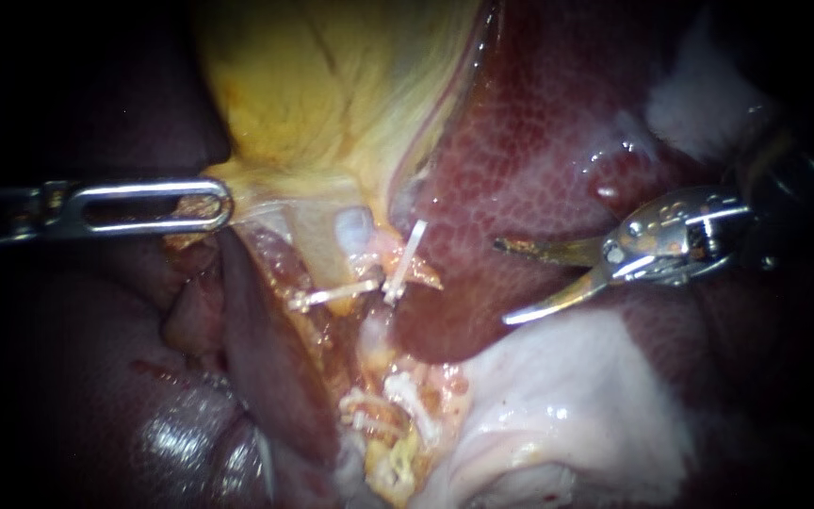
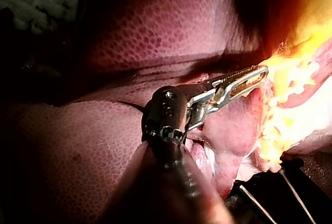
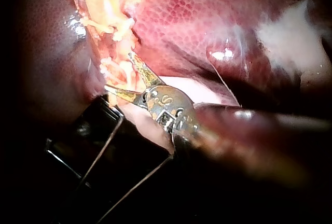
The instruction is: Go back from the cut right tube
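My left instrument (image 1: 221, 204) comes in from the left, and its slotted jaws are shut on the lower edge of the yellow gallbladder (image 1: 332, 85), holding it taut. The left wrist view shows the same jaws (image 2: 259, 74) closed on tissue. Two white clips (image 1: 407, 256) (image 1: 332, 295) sit on the pale tubes below the gallbladder. The right tube (image 1: 376, 325) looks parted just under its clip. My right instrument (image 1: 503, 283) hangs to the right of the clips, over the liver (image 1: 539, 132). Its two curved blades are open and hold nothing; they also show apart in the right wrist view (image 3: 118, 71).
Pale whitish tissue (image 1: 577, 405) lies under the right instrument. Frayed yellow-white shreds (image 1: 393, 424) hang below the tubes. Dark liver lobes (image 1: 181, 415) fill the lower left. A black wire frame (image 3: 98, 151) lies beneath the right instrument's wrist.
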### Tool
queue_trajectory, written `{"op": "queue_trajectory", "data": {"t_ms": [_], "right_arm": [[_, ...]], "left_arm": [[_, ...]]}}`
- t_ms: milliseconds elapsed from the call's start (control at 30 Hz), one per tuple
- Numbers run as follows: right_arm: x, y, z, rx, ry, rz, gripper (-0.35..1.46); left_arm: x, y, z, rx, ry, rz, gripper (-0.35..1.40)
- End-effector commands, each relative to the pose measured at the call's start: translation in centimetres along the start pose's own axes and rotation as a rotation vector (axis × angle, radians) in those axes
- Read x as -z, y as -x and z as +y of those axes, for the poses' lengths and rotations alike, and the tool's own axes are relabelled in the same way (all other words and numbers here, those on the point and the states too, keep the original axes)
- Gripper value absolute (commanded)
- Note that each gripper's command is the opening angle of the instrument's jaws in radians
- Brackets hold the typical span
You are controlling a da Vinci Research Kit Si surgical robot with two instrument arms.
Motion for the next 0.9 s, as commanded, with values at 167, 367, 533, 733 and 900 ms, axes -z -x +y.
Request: {"op": "queue_trajectory", "data": {"t_ms": [167, 367, 533, 733, 900], "right_arm": [[0.00, 0.01, 0.00, 0.002, -0.004, 0.000, 1.45], [0.02, 0.05, 0.00, 0.004, -0.009, -0.003, 1.45], [0.03, 0.07, 0.02, 0.006, -0.009, -0.006, 1.43], [0.03, 0.08, 0.02, 0.007, -0.009, -0.009, 1.43], [0.03, 0.08, 0.01, 0.007, -0.009, -0.009, 1.43]], "left_arm": [[-0.27, -0.19, 0.02, -0.010, -0.009, 0.002, -0.35], [-0.76, -0.43, 0.07, -0.032, -0.024, 0.039, -0.35], [-1.05, -0.54, 0.06, -0.034, -0.030, 0.055, -0.35], [-1.12, -0.58, 0.07, -0.033, -0.033, 0.064, -0.35], [-1.12, -0.58, 0.07, -0.033, -0.034, 0.065, -0.35]]}}
